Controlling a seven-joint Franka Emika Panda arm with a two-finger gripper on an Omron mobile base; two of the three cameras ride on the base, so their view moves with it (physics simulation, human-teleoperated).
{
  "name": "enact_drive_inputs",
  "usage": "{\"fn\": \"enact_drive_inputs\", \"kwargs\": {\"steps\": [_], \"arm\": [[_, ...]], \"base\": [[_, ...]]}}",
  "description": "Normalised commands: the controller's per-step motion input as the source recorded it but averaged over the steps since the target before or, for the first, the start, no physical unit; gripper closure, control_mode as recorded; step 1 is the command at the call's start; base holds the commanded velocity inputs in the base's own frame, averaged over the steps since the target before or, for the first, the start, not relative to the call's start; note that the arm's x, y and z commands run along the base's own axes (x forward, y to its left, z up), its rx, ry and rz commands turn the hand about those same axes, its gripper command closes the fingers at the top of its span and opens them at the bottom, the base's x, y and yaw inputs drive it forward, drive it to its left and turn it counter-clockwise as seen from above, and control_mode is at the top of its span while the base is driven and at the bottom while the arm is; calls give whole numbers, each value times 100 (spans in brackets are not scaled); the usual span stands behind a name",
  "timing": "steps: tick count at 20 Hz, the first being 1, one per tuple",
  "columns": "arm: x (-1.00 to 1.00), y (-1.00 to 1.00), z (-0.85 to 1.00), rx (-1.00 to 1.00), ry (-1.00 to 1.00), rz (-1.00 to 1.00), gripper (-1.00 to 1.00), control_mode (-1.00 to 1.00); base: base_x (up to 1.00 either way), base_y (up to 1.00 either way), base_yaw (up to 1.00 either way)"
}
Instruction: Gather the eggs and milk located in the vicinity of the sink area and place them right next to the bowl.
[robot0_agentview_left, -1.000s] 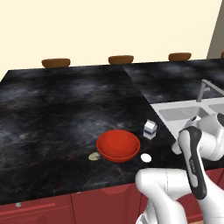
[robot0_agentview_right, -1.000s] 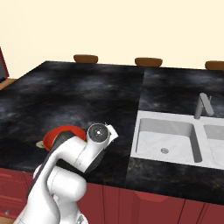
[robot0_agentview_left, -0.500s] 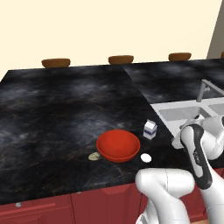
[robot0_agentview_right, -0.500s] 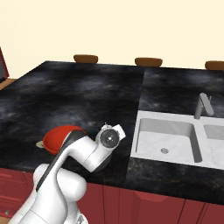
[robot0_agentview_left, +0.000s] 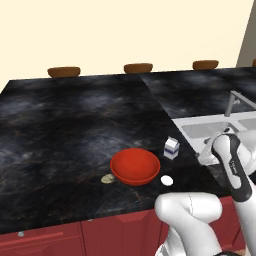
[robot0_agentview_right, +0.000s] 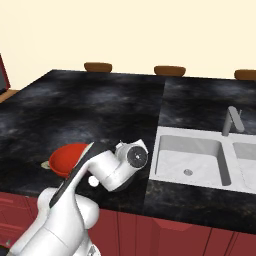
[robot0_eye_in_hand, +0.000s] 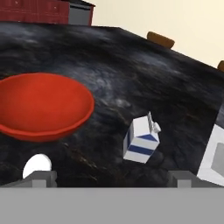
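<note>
Red bowl (robot0_agentview_left: 135, 166) sits with milk (robot0_agentview_left: 171, 148) right, eggs (robot0_agentview_left: 167, 180) near; your gripper is empty.

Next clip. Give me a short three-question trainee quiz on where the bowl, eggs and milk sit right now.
1. True or false: the milk carton lies inside the sink basin.
2. Which egg lies between the red bowl and the robot's side of the counter: A speckled egg, B white egg?
3. Fill in: the carton stands on the ____ counter.

Key: 1 false; 2 B; 3 black.
</note>
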Motion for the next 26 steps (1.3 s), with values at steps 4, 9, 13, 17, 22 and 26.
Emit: {"fn": "enact_drive_inputs", "kwargs": {"steps": [4, 9, 13, 17, 22, 26], "arm": [[16, 0, -1, 21, 0, 8, -100, -100], [21, 3, -20, 14, 0, 7, -100, -100], [25, 17, -30, 5, 0, 6, -100, -100], [26, 14, -21, 5, 0, 4, -100, -100], [39, 0, -18, 7, 0, 0, -100, -100], [34, 0, -19, 6, 0, 0, -100, -100]], "base": [[0, 0, 0], [0, 0, 0], [0, 0, 0], [0, 0, 0], [0, 0, 0], [0, 0, 0]]}}
